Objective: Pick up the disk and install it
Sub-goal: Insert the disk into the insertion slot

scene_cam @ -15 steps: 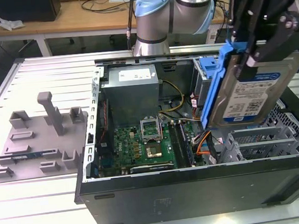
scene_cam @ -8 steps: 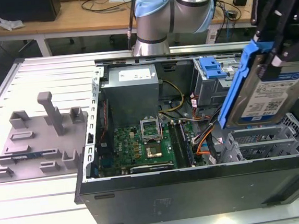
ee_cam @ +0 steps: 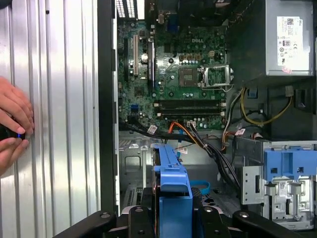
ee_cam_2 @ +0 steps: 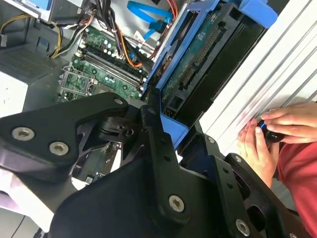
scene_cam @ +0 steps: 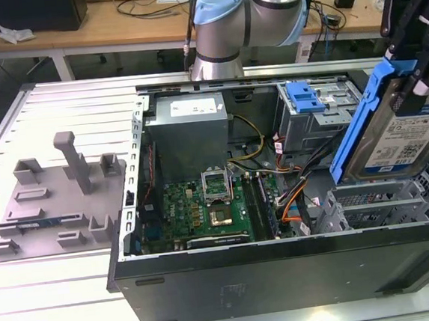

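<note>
Black hand [ee_cam: 173,206] clamped on tilted disk [scene_cam: 400,133], hovering above open computer case [scene_cam: 284,267]

Bkgd: wooden desks [scene_cam: 112,23] w/ cables [scene_cam: 152,2] at rear, pale ribbed metal worktable [scene_cam: 61,294] in front.

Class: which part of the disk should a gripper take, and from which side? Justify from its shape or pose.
Take the disk by its upper end, on the blue carrier frame, pinching across its broad faces from above. It is flat and slim, so its thickness suits a pinch; the gripper holds it this way, tilted.
</note>
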Available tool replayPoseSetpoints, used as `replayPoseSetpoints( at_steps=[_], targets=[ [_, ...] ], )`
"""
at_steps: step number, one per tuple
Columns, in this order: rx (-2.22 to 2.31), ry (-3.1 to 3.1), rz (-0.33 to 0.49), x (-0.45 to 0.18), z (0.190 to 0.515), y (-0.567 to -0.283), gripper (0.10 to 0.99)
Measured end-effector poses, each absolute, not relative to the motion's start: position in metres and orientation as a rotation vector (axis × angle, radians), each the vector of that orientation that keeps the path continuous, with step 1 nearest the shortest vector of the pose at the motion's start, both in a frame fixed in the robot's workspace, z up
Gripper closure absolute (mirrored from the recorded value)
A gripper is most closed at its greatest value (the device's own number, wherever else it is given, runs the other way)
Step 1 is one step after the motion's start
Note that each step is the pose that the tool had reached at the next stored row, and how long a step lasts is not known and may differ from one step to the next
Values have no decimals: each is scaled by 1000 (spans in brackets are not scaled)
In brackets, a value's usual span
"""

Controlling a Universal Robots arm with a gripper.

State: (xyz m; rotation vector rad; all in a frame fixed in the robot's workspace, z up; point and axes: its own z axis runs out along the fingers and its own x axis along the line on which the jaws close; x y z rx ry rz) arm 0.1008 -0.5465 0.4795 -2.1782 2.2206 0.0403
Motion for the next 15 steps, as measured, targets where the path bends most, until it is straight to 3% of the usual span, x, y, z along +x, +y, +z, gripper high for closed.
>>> replayPoseSetpoints(
  at_steps=[15],
  targets=[
    [-2174,2216,31,105,475,-547,718]
  ],
)
